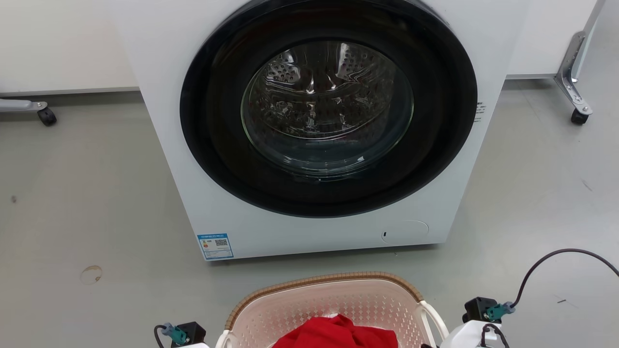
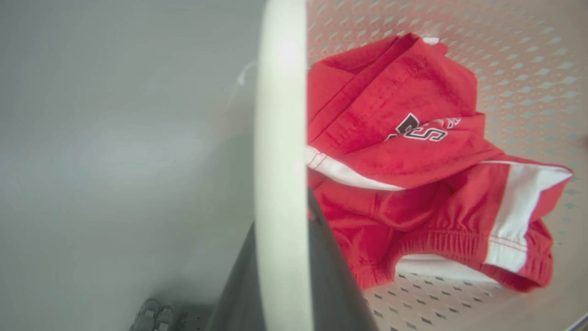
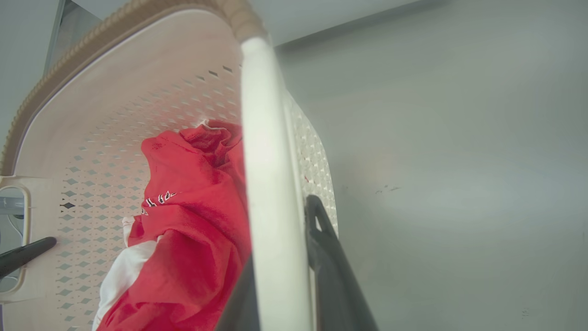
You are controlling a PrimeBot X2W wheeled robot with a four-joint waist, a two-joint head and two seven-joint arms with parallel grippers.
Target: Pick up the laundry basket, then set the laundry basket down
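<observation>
Grey floor (image 1: 72, 193) before a white washing machine (image 1: 164, 72), laundry basket (image 1: 338, 302) gripped by both handles.
Your left tool (image 2: 281, 216) is pinching one white handle (image 2: 280, 115) of the laundry basket, a dark finger on each side of the bar; your right tool (image 3: 281, 230) pinches the opposite handle (image 3: 266, 138) the same way. You see a pale pink-cream shell pierced with small diamond holes, a brown woven-look rim, and a crumpled red garment (image 1: 338, 333) with white stripes lying inside. It sits between the two arms, mouth up, near the machine's round dark door (image 1: 329, 111). One rounded, rimmed side faces the machine and the handles lie to the robot's left and right; its near part is cut off at the head view's bottom edge, so you cannot tell the long axis.
</observation>
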